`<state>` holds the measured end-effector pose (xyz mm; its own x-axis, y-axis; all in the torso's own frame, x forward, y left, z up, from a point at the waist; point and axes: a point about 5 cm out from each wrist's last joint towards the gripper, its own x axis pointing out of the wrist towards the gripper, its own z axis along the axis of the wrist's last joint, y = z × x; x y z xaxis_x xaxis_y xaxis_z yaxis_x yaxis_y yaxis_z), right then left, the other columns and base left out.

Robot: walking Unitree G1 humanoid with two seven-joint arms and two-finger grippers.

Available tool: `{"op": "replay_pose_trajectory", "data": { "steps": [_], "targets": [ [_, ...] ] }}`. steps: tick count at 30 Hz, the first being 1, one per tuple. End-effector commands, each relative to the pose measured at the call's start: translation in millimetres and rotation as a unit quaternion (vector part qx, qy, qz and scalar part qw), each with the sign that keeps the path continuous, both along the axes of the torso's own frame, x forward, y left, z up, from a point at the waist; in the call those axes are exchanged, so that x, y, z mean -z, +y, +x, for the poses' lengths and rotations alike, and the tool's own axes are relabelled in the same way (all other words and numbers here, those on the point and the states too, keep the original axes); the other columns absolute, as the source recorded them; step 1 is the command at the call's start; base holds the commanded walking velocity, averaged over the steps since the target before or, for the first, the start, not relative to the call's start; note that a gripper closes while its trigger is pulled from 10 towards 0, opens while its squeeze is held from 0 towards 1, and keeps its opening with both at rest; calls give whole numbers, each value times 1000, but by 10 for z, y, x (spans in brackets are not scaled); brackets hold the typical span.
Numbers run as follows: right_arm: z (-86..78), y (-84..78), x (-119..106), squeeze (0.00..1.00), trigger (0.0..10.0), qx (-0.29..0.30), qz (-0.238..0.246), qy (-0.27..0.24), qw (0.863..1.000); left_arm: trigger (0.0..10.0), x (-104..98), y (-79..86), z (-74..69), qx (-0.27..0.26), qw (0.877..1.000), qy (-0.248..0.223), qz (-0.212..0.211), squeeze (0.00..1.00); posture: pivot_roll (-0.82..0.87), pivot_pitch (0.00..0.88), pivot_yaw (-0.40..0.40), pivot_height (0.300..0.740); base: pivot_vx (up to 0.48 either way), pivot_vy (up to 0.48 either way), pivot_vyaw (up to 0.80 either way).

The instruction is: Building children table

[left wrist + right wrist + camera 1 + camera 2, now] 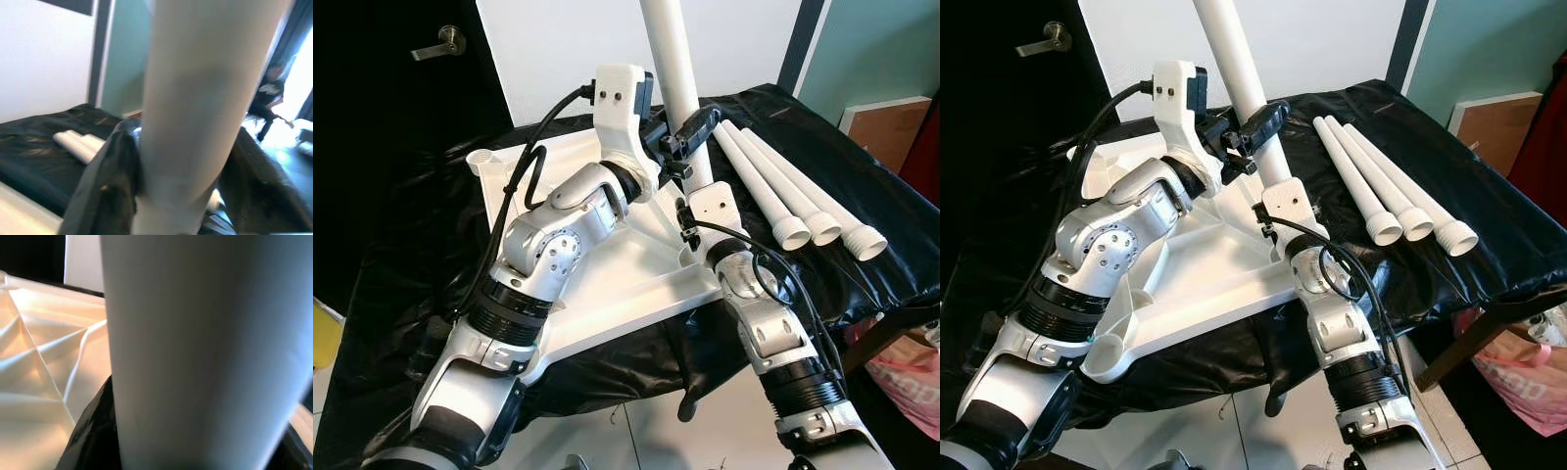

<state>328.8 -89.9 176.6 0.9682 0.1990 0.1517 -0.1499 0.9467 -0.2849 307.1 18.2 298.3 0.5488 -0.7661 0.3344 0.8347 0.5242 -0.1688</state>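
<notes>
Tabletop point(636, 284): white plastic, lying upside down on the black-covered worktop point(862, 176), ribbed underside facing up, one corner overhanging the near edge.
Standing leg point(677, 78): white tube rising slightly tilted from the tabletop's right-hand corner, its upper end running out of the head views.
Left gripper point(690, 132): reaches across from the left and clamps the standing leg partway up; in the left wrist view a black finger point(110, 191) lies against the tube, so the fingers are closed on the leg.
Right gripper point(1268, 196): sits low on the same leg, just above the tabletop; the right wrist view has the tube pressed close with a dark finger point(93, 435) at its side, fingers closed around the leg.
Spare legs point(783, 196): three white tubes lying side by side on the worktop to the right of the tabletop, their flared ends towards the near edge.
Corner socket point(481, 159): round open socket at the tabletop's far left corner.
Surroundings: dark door with a metal handle point(440, 43) at far left; a person point(266, 98) sits in the distance in the left wrist view.
</notes>
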Motion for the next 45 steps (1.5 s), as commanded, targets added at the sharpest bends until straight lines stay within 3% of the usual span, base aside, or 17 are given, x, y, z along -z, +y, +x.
{"op": "replay_pose_trajectory", "data": {
  "steps": [1,11,12,18,31,40,45],
  "targets": [
    [7,-18,82,0,10000,10,9,24,1000,10000,-123,-108,-246,161,984,-80,-5,1000,-96,0,47,740,0,0,0],
    [49,-195,72,0,10000,59,38,25,997,10000,-136,-89,-200,122,989,-85,-4,1000,-95,0,45,740,0,0,0],
    [60,-256,76,0,10000,74,48,28,996,10000,-145,-75,-177,112,990,-82,-8,0,-96,0,44,740,0,0,0],
    [64,-306,81,0,10000,82,57,30,995,10000,-169,-42,-118,83,993,-78,-22,0,-97,0,45,740,0,0,0],
    [34,-303,66,0,10000,84,81,21,993,10000,-147,-36,-141,85,993,-84,-20,0,-99,0,45,740,0,0,0],
    [11,-453,112,0,10000,108,122,22,986,10000,101,16,-121,61,995,-84,16,0,-102,0,50,740,0,0,0],
    [-46,-520,155,0,10000,101,122,10,987,10000,376,36,-136,35,995,-79,48,0,-105,12,53,740,0,0,0]
  ]
}}
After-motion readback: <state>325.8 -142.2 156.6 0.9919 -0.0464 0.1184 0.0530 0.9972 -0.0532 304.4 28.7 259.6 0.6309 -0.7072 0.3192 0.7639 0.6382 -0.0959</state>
